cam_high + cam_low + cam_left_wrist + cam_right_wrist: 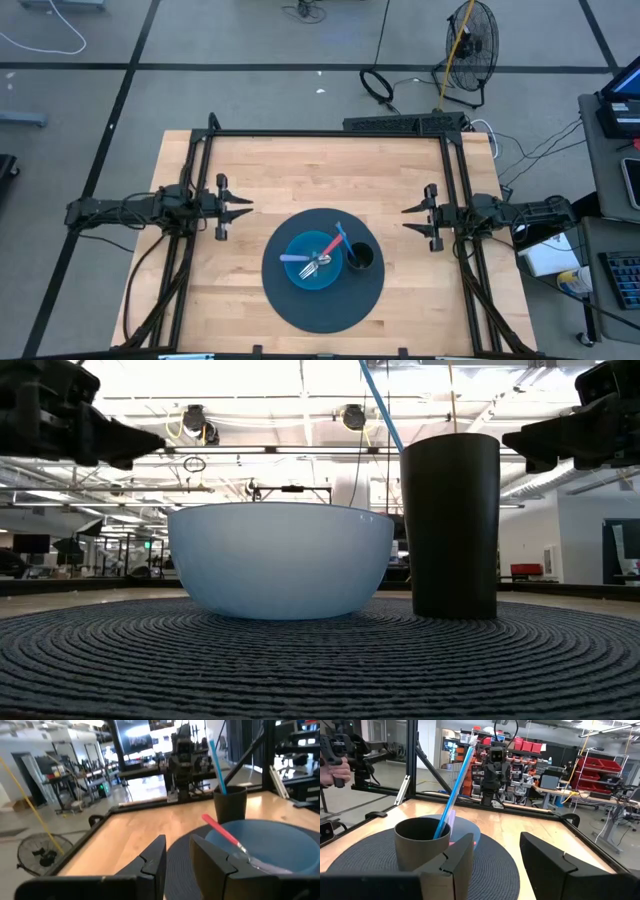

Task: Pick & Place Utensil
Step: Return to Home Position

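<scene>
Ribbed coils of the round dark mat (320, 660) are carrying a smooth, glossy blue bowl (280, 560) and, just to its right, a matte black cylindrical cup (450, 525). The thin blue straw (383, 405) is leaning inside that cup. I'm seeing the left gripper (243, 209) and the right gripper (408, 217) hovering level over the pale wooden tabletop (300, 170) at opposite sides, apart from the mat, both with fingers spread.

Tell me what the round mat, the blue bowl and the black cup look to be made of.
Round mat: woven or braided cord, going by its ribbed concentric coils; matte. Blue bowl: smooth with a soft sheen, probably plastic, possibly glazed ceramic. Black cup: plain matte wall without glare, likely plastic; cannot tell for certain.
</scene>
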Robot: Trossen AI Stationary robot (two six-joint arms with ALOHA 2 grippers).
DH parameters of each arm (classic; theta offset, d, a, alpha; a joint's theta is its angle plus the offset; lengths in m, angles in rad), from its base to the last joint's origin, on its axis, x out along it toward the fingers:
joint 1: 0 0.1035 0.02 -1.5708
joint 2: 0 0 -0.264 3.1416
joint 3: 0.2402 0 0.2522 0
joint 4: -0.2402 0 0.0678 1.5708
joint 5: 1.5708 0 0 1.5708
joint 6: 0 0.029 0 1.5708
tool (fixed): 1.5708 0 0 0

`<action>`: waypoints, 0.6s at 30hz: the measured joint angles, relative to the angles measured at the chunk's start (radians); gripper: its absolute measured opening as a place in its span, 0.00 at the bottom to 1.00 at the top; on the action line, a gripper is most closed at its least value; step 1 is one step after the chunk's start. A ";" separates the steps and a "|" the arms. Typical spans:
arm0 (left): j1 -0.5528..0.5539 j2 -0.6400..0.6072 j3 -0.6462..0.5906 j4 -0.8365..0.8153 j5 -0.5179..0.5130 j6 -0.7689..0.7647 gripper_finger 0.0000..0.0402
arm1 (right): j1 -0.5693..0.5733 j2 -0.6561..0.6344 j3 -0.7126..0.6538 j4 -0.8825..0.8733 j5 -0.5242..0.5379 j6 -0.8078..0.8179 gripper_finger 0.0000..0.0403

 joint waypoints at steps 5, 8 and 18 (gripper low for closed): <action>-0.074 -0.111 0.000 -0.070 -0.034 0.036 0.23 | 0.000 0.000 0.000 0.000 0.000 -0.002 0.38; -0.097 -0.164 0.000 -0.128 -0.035 0.028 0.23 | 0.000 0.000 0.000 0.000 0.000 -0.002 0.38; -0.155 -0.161 -0.011 -0.103 -0.083 0.077 0.23 | 0.000 0.000 0.000 0.001 0.002 0.021 0.38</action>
